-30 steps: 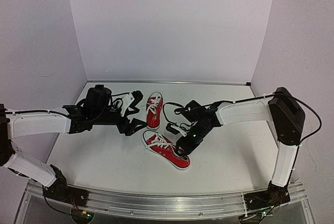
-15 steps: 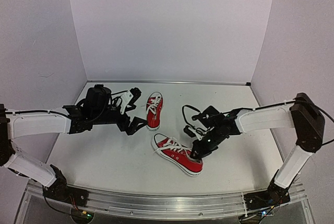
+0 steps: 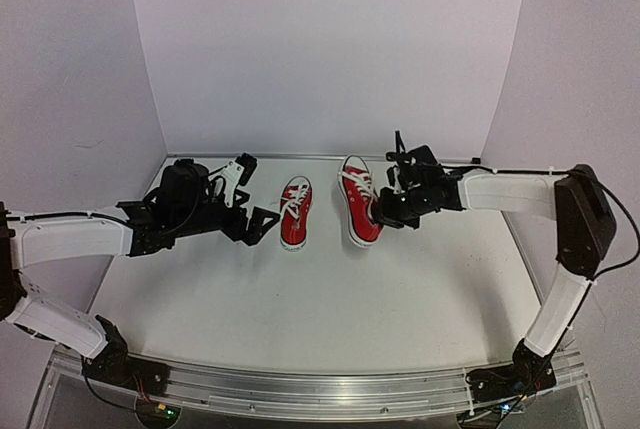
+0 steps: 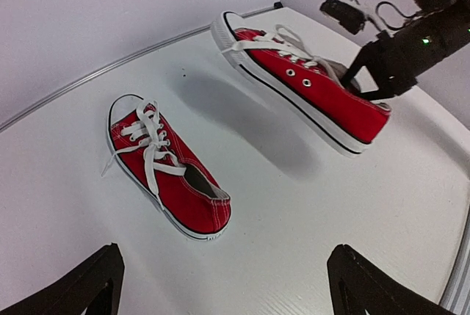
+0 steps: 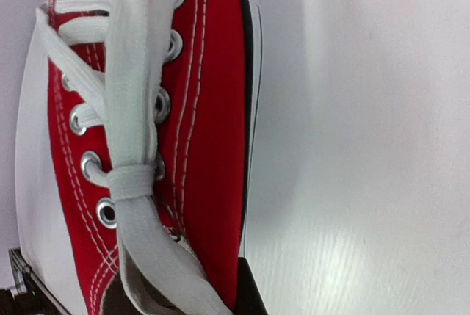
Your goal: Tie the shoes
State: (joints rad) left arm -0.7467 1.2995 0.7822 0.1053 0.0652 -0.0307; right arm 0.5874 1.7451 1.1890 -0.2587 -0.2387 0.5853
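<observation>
Two small red sneakers with white laces and white soles. One shoe [image 3: 295, 211] lies on the table with loose laces, toe toward the back wall; it also shows in the left wrist view [image 4: 167, 175]. My left gripper [image 3: 255, 194] is open and empty just left of it, its fingertips [image 4: 95, 285] near the heel. My right gripper [image 3: 385, 209] is shut on the heel side of the other shoe [image 3: 358, 211] and holds it off the table, right of the first shoe, where it casts a shadow [image 4: 305, 84]. In the right wrist view this shoe [image 5: 147, 131] fills the left half, and one dark finger [image 5: 251, 294] presses its side.
White table [image 3: 330, 299] enclosed by white walls at the back and sides. A metal rail [image 3: 320, 389] runs along the near edge. The right arm's cable [image 4: 360, 17] runs along the arm, right of the held shoe.
My right gripper has carried its shoe from the front centre up and back to beside the other shoe, turning the toe toward the back wall. My left gripper has shifted slightly.
</observation>
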